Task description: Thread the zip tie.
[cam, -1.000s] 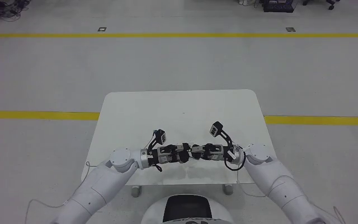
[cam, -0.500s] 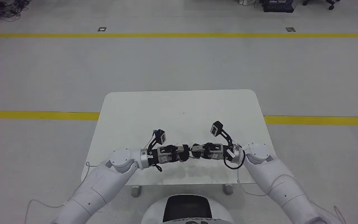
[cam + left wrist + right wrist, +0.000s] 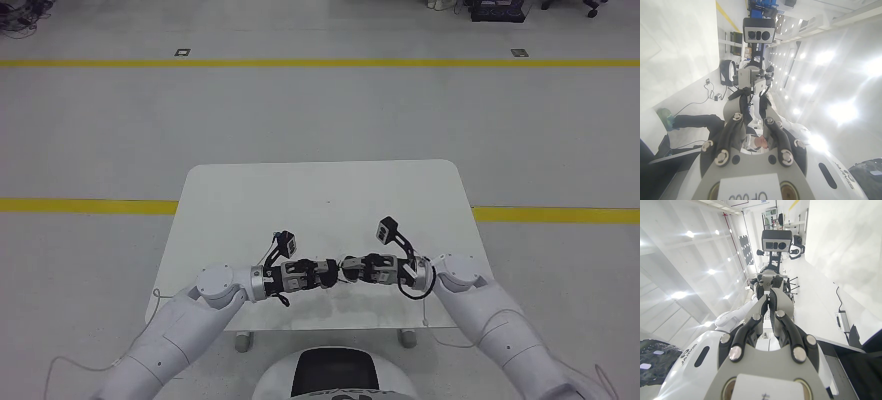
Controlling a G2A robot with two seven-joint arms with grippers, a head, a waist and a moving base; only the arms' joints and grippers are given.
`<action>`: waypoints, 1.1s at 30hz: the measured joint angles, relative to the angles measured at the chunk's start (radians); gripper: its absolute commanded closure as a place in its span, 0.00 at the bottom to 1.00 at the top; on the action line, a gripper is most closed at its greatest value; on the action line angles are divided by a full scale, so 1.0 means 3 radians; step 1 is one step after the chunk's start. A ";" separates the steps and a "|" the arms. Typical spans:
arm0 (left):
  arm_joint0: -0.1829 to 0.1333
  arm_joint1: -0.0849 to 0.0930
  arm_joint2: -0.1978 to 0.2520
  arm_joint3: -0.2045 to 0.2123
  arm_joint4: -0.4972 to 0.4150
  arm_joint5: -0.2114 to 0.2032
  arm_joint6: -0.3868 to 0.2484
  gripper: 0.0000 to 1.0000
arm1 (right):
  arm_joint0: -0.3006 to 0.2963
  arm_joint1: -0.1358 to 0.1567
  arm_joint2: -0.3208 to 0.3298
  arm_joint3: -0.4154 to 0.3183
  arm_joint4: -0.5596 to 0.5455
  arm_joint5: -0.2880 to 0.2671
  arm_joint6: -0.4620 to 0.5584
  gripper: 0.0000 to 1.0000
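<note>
The white table point(image 3: 230, 200) is sitting between two stretches of yellow floor line point(image 3: 90, 206), and both arms are hanging over its near edge. Starting at the left, the left arm point(image 3: 215, 285) is lying almost level and pointing inward. Its small wrist camera point(image 3: 286, 241) is sticking up on a black stalk just behind the left gripper point(image 3: 328, 272). In the left wrist view, that gripper's fingers point(image 3: 743, 106) are standing apart, with a plain gap between the black pads. I cannot tell whether anything is sitting in the gap. At the middle, the two grippers are meeting tip to tip above the tabletop, close enough that the fingertips are looking bunched together. The zip tie is too thin for me to pick out in that knot of fingertips, so I cannot tell where it is lying or which side is holding it. Just beyond, the right gripper point(image 3: 352, 268) is pointing back at the left one. Its ribbed pad point(image 3: 773, 302) is pressing nearly against the opposite finger, leaving only a narrow slit, and I cannot tell what it is pinching. Behind it, the right wrist camera point(image 3: 387, 230) is rising on its stalk, and the right arm point(image 3: 480, 305) is running off toward the table's right corner.
</note>
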 measured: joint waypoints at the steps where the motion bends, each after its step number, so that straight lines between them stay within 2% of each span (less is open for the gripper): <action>1: -0.0001 0.0000 0.0001 0.0001 0.0000 0.0000 -0.0001 0.91 | 0.0004 -0.0002 -0.0004 0.0007 0.0003 0.0003 0.0000 1.00; 33: -0.0021 -0.0005 0.0044 0.0015 0.0019 0.0010 0.0018 0.94 | 0.0034 -0.0028 -0.0053 0.0071 0.0031 -0.0042 0.0060 1.00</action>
